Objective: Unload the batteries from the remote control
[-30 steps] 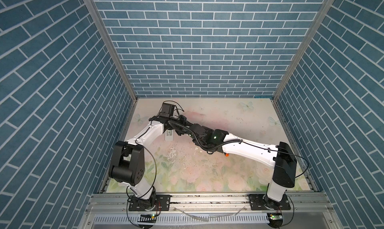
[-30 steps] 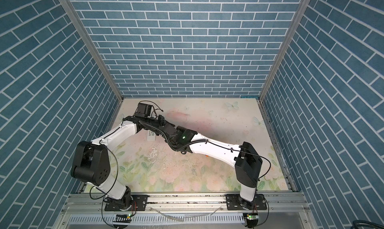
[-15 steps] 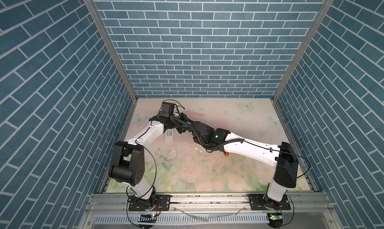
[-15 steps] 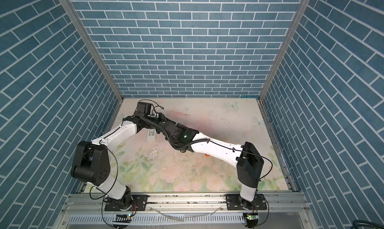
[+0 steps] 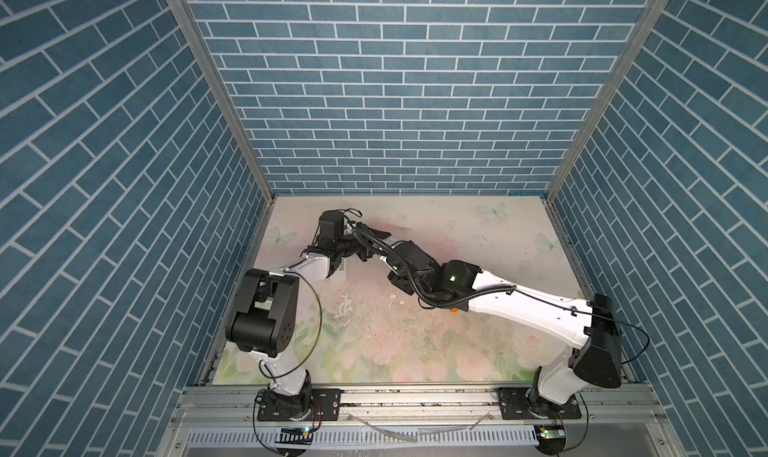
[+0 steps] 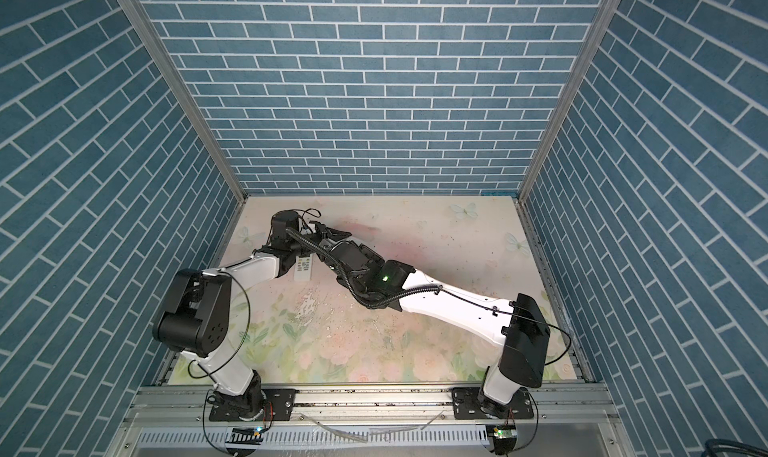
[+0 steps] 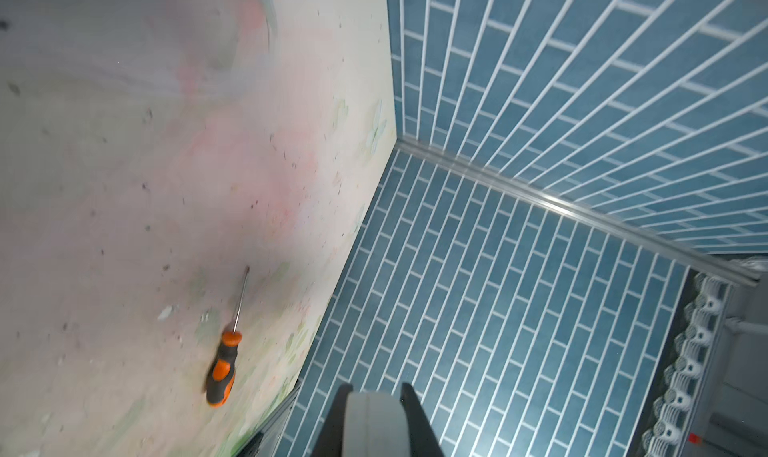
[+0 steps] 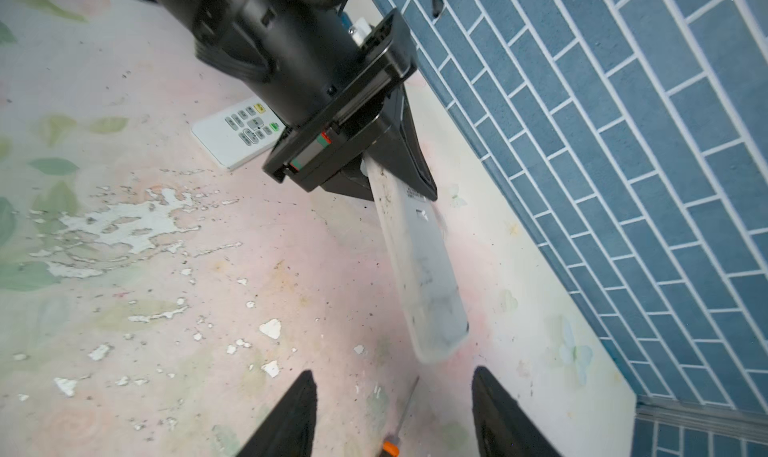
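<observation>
Two remotes [image 8: 419, 264] [image 8: 232, 139], one screwdriver [image 7: 231, 337]

3 teal brick-pattern walls [image 5: 374, 102] with white grout; pastel floral table [image 5: 457, 234] (pink, green, flaking white patches); orange-and-black screwdriver [image 7: 226, 351]; white remote [image 8: 419, 268], smudged grey.

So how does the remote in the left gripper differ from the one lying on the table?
The held remote is clamped by one end in the left gripper; the table remote lies flat and free. The held remote shows its plain back, smudged with dirt; the table remote lies face up, buttons showing. Both are slim and white.
</observation>
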